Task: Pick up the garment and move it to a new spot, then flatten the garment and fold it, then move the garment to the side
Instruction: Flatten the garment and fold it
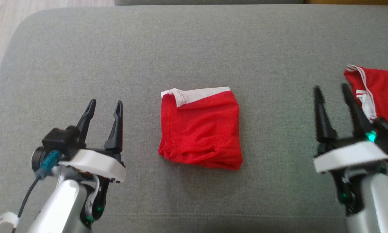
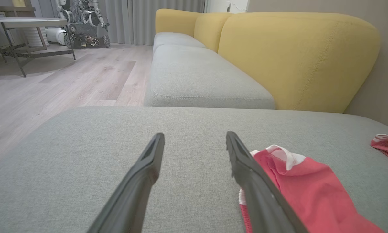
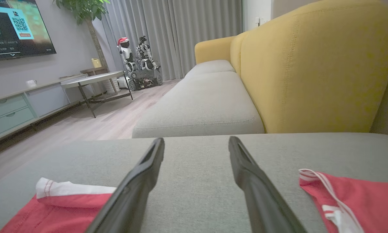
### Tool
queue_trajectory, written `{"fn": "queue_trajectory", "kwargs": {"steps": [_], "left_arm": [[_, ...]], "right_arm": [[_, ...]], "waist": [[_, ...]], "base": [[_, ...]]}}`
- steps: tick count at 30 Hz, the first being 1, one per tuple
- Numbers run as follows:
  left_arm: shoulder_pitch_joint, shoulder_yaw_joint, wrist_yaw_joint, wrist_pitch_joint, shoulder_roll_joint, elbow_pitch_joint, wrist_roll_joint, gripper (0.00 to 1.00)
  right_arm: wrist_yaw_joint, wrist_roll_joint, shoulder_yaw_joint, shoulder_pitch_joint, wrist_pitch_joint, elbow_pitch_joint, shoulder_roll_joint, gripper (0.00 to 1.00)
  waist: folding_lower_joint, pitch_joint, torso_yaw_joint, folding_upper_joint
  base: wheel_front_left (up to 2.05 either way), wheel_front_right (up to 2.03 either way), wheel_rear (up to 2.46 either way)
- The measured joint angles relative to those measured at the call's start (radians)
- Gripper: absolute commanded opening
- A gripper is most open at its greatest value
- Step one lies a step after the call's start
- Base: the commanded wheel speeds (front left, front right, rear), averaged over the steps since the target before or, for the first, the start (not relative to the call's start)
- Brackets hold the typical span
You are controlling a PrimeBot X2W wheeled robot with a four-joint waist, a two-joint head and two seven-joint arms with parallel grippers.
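Observation:
A red garment (image 1: pixel 200 127) with a white waistband lies folded into a square in the middle of the grey cushion (image 1: pixel 194 48). It also shows in the left wrist view as the garment (image 2: pixel 310 187) and in the right wrist view as the garment (image 3: pixel 61 204). A second red garment (image 1: pixel 375 94) with white stripes lies at the right edge, second garment (image 3: pixel 359 197). My left gripper (image 1: pixel 105 105) stands open and empty to the left of the folded one. My right gripper (image 1: pixel 331 89) is open and empty, its right finger just beside the striped garment.
The cushion's rounded left edge drops to a wooden floor (image 2: pixel 68 81). Beyond the cushion runs a grey sofa seat (image 3: pixel 200 110) with a yellow backrest (image 3: pixel 310 71). A table (image 3: pixel 90 79) and a parked robot (image 3: pixel 139 61) stand far off across the room.

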Motion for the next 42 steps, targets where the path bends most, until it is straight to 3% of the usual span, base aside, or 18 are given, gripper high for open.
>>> {"fn": "queue_trajectory", "kwargs": {"steps": [8, 23, 24, 25, 37, 42], "left_arm": [[0.024, 0.001, 0.017, 0.015, 0.021, -0.031, 0.000, 1.00], [0.028, -0.004, 0.026, 0.023, 0.023, -0.048, 0.000, 1.00], [0.027, -0.006, 0.026, 0.023, 0.023, -0.049, 0.000, 1.00], [0.026, -0.009, 0.026, 0.023, 0.023, -0.050, 0.000, 1.00], [-0.030, -0.035, 0.014, 0.012, -0.001, -0.033, 0.000, 1.00], [-0.047, -0.048, 0.005, -0.002, -0.020, -0.017, 0.000, 1.00]], "right_arm": [[0.000, -0.030, -0.065, 0.086, 0.052, -0.096, 0.015, 1.00], [0.000, -0.040, -0.044, 0.085, 0.083, -0.128, 0.030, 1.00], [0.000, -0.040, -0.028, 0.082, 0.083, -0.122, 0.030, 0.56], [0.000, -0.040, -0.007, 0.078, 0.091, -0.111, 0.030, 0.00], [0.000, 0.063, 0.355, -0.167, 0.085, 0.257, 0.028, 0.00], [0.000, 0.105, 0.439, -0.257, 0.058, 0.417, 0.026, 0.00]], "waist": [[0.0000, -0.012, -0.006, 0.0000], [0.0000, -0.005, 0.003, 0.0000], [0.0000, -0.002, 0.005, 0.0000], [0.0000, 0.001, 0.008, 0.0000], [0.0000, 0.050, 0.099, 0.0000], [0.0000, 0.074, 0.144, 0.0000]], "base": [[0.00, 0.00, 0.00], [0.00, 0.00, 0.00], [0.00, 0.00, 0.00], [0.00, 0.00, 0.00], [0.00, 0.00, 0.00], [0.00, 0.00, 0.00]]}}
